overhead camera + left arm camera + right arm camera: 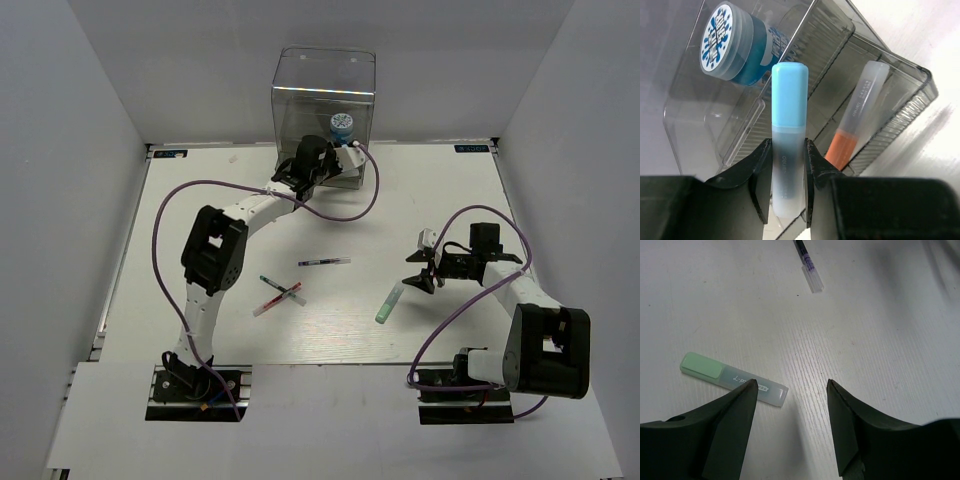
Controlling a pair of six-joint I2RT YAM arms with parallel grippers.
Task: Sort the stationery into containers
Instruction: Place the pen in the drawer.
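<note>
Top view: reaches with the left jaws into the clear organizer [325, 95] at the far edge of the bench [450, 200], a blue-white jar [342, 125] inside. Mid-bench lie a dark pen [324, 262] and a red pen [270, 303] crossed by another.

Left wrist: grips a blue highlighter [788, 145] in the left jaws over an open drawer [905, 125] holding an orange highlighter [855, 120].

Right wrist: holds the right jaws open above the bench, one tip over the green highlighter [732, 377].
</note>
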